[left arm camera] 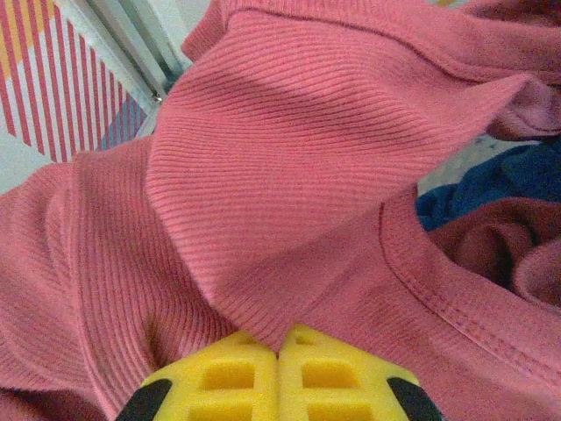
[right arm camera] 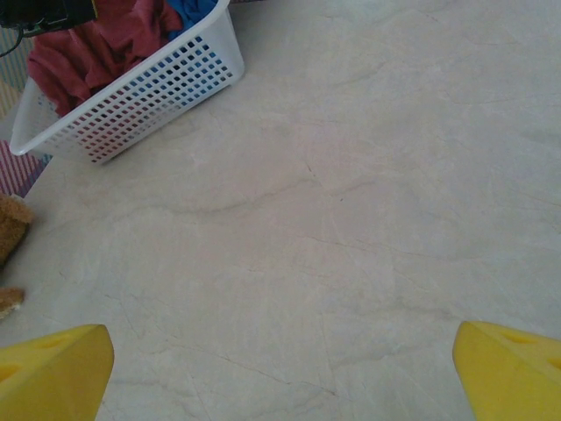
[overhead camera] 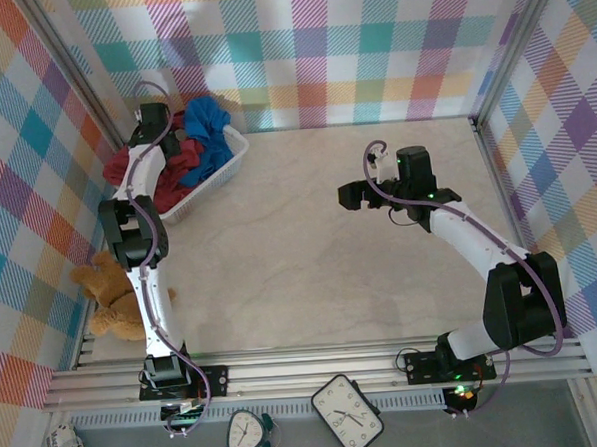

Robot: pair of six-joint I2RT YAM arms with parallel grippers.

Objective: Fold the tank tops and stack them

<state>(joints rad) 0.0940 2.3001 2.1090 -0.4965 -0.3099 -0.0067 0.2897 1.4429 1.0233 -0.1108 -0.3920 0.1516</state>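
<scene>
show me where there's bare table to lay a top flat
Widest bare patch: the table's middle, between the white basket, the teddy bear and the right gripper. Also bare: the far strip right of the basket. Crowded: the far left corner, basket heaped with tank tops.

Your left arm (overhead camera: 144, 282) and right arm (overhead camera: 474, 236) had white shells between black joint blocks. A thin purple cable (overhead camera: 158, 229) ran along each and made a loop just behind the claw. On the left claw (left arm camera: 279, 338) the finger pads (left arm camera: 226, 377) were bright yellow with square hollows; the right claw (right arm camera: 280, 355) had yellow ones also.
</scene>
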